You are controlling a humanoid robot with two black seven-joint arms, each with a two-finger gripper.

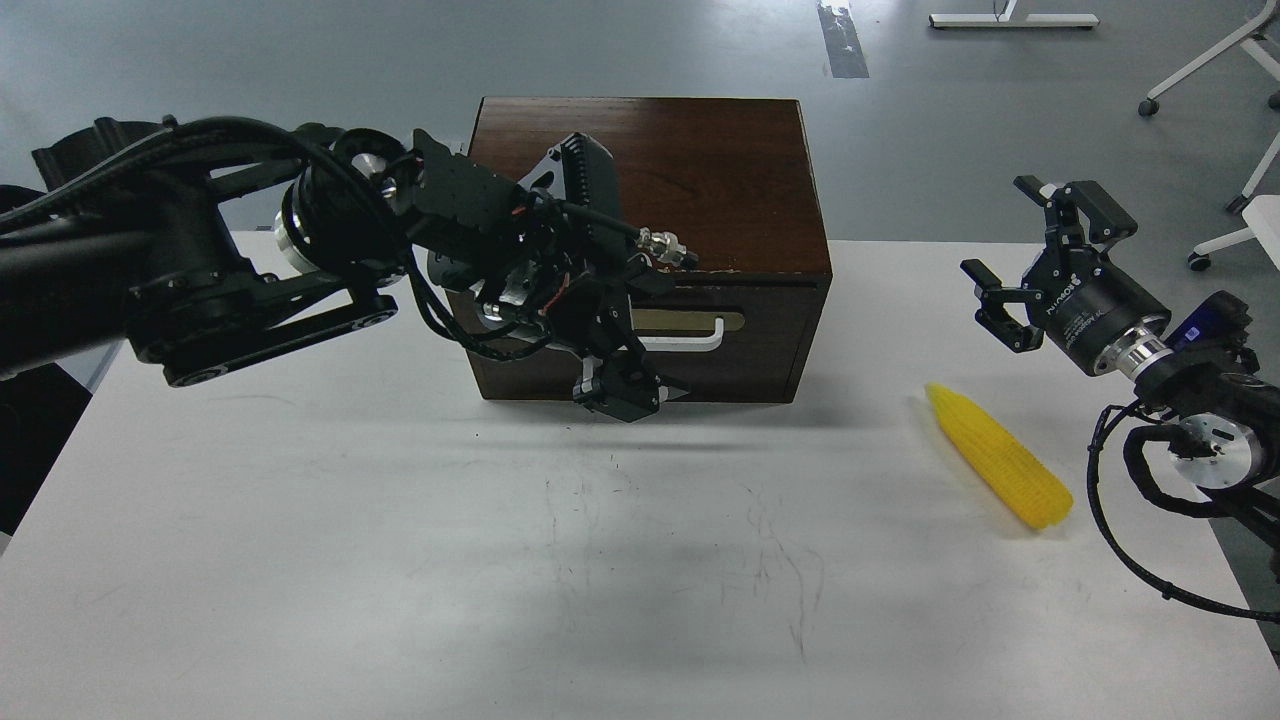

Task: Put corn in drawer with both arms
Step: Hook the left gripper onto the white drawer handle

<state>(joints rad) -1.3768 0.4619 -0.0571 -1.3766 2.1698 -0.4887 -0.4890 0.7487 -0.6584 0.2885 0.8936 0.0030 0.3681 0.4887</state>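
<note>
The yellow corn (1000,457) lies on the white table at the right, its pointed end toward the cabinet. The drawer (765,345) is closed in the dark cabinet (700,170); only the right end of its white handle (705,338) shows. My left gripper (628,388) points down in front of the drawer's left half, over the handle; its fingers are dark and cannot be told apart. My right gripper (1035,255) is open and empty, hovering above and behind the corn, apart from it.
The white table (300,550) runs wide in front of the cabinet. My left arm (200,270) crosses the table's back left. White chair legs (1220,50) stand on the grey floor at the back right.
</note>
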